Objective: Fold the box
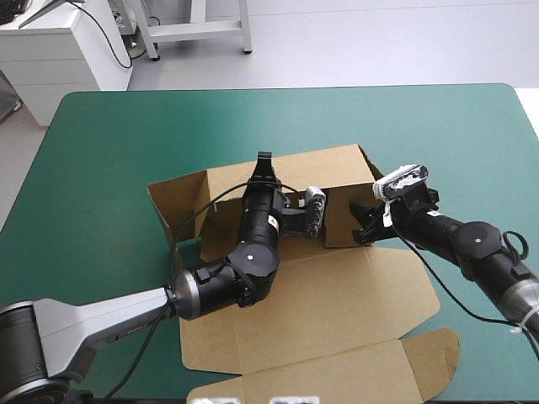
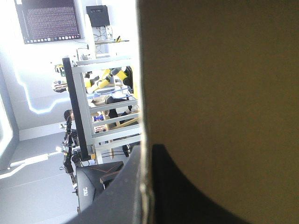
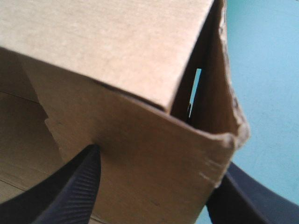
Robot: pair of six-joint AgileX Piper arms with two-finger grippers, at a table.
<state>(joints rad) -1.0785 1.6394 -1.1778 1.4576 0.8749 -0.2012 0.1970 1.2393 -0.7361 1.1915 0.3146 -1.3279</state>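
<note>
The brown box lies mid-table, its far walls raised and its lid flat toward the near edge. My left gripper reaches over the tray and is shut on the top edge of the far wall. In the left wrist view that wall fills the space ahead, its edge pinched in the left gripper. My right gripper is at the box's right wall. In the right wrist view the right gripper stands open, its fingers straddling the wall's torn corner.
The flat lid with its side flaps spreads to the table's near edge. The left end wall leans outward. Bare teal-green cover lies left of, beyond and right of the box.
</note>
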